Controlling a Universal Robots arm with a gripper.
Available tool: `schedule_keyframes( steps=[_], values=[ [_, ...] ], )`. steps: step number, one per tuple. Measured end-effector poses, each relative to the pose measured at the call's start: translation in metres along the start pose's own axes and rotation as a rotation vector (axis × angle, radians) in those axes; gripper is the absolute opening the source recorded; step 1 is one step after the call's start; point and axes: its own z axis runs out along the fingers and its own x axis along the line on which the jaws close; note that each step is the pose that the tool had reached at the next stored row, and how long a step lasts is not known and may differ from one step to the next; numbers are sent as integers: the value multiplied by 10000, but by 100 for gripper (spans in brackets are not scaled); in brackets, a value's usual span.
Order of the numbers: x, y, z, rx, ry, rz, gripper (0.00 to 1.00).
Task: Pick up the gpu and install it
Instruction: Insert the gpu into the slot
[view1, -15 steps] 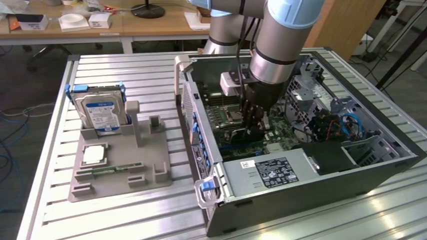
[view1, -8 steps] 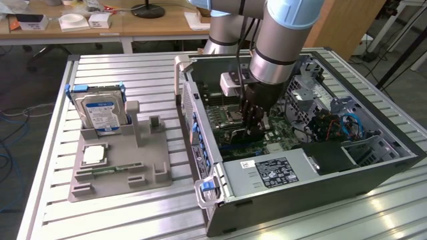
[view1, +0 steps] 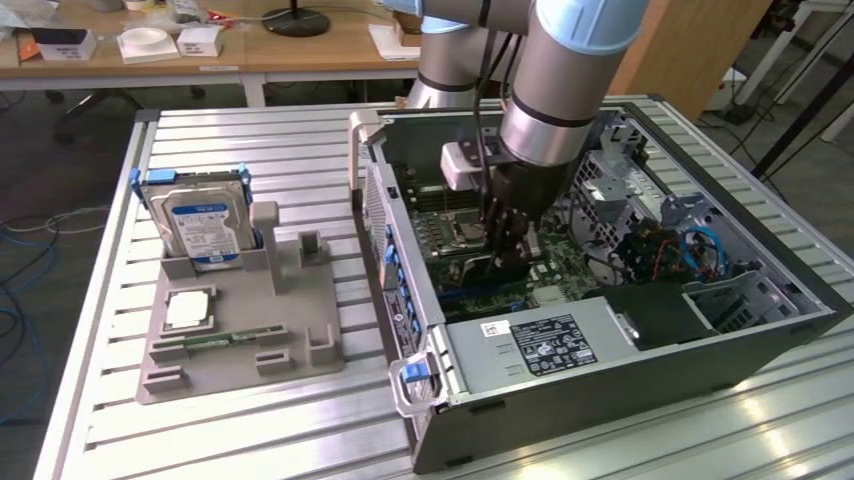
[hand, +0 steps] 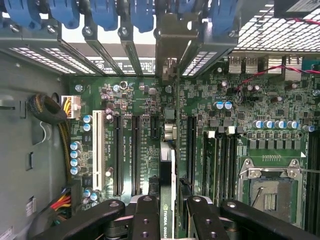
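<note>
Black claw (hand: 167, 220) fingers clamp the gpu (hand: 168, 190) edge-on, held upright just above the motherboard (hand: 135, 100) slots. It looks stiff, light and fragile, best gripped along its top edge. From outside, the hard drive (view1: 200, 225) stands well apart from the claw on the desk (view1: 267, 430).

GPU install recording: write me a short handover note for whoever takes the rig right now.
Hand: shut on the gpu, holding it edge-on, down inside the open computer case.
Gpu: upright over the motherboard, lined up along its expansion slots; whether it is seated cannot be told.
Done: gpu picked up and carried into the case.
Left: confirm seating, release.
Parts holder beside the case has the hard drive.
</note>
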Motion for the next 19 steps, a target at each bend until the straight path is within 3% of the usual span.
schedule_keyframes(
  steps=[19],
  values=[
    [2,11,45,-1,6,1,26]
  ],
)
